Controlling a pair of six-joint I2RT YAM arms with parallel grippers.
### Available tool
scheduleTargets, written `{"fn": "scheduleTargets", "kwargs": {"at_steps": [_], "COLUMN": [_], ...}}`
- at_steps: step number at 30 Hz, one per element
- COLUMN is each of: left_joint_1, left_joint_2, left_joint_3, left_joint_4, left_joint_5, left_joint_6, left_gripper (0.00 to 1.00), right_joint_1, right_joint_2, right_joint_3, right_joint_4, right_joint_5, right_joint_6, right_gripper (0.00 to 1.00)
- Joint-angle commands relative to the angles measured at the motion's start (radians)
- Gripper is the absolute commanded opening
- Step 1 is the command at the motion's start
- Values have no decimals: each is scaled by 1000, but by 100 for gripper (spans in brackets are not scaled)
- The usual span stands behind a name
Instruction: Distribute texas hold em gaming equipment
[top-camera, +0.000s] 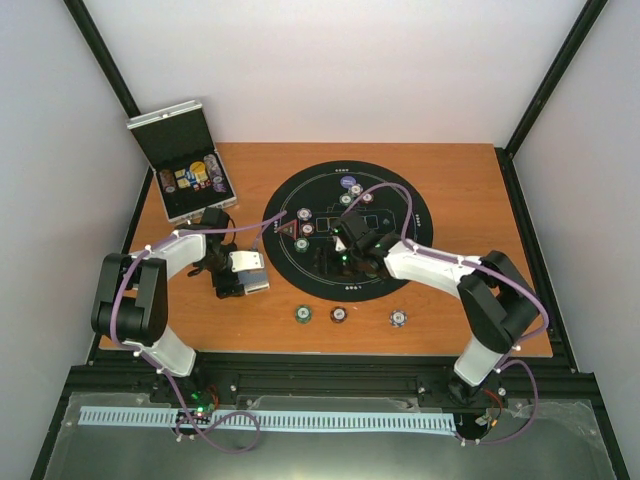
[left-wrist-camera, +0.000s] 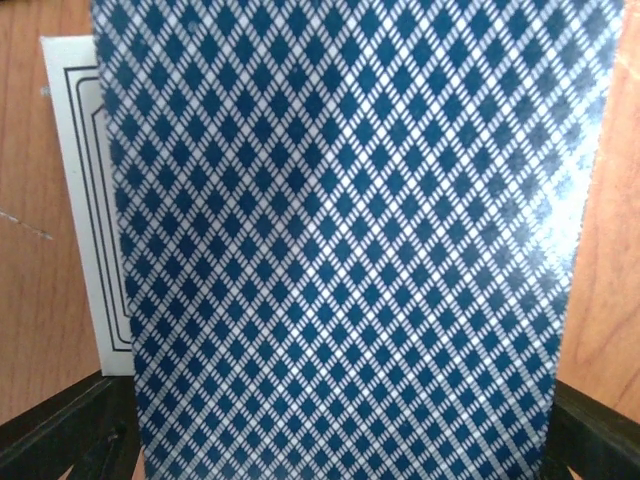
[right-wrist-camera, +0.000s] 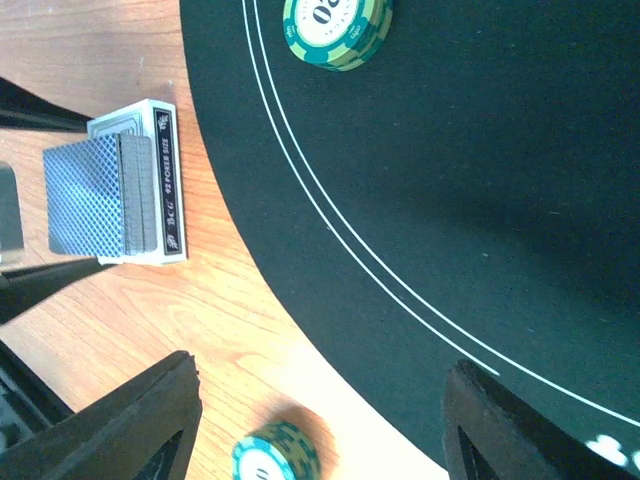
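Left gripper (top-camera: 240, 277) is open around the deck (left-wrist-camera: 350, 240) beside its box (left-wrist-camera: 75, 200) — right gripper (right-wrist-camera: 320, 400), jaws apart, is hovering over the mat (right-wrist-camera: 450, 200) edge, deck leftward.

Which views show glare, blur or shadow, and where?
Left wrist: the card deck fills the frame, with pale glare right of centre. Right wrist: sharp, with a soft shadow on the black mat. Top external: even light, fine detail lost.
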Motion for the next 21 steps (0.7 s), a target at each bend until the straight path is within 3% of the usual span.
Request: {"fn": "scheduleTargets", "kwargs": {"at_steps": [1, 9, 16, 21], "left_joint_1": [-5, -4, -4, -4], "left_joint_2": [4, 26, 17, 26], "left_joint_3": [33, 59, 48, 47], "left_joint_4": [3, -16, -21, -41], "left_joint_5": [27, 37, 46, 41], "left_joint_6": [12, 7, 18, 39], "left_gripper": [93, 86, 82, 66], "right_joint_1": [15, 76, 88, 88], "right_joint_2": [69, 243, 293, 302], "right_joint_3": [34, 169, 193, 198], "right_joint_4": [116, 143, 176, 184], "right_joint_5": [-88, -111, -123, -133], "right_joint_6": [68, 110, 136, 143], "right_gripper": [65, 57, 56, 56]}}
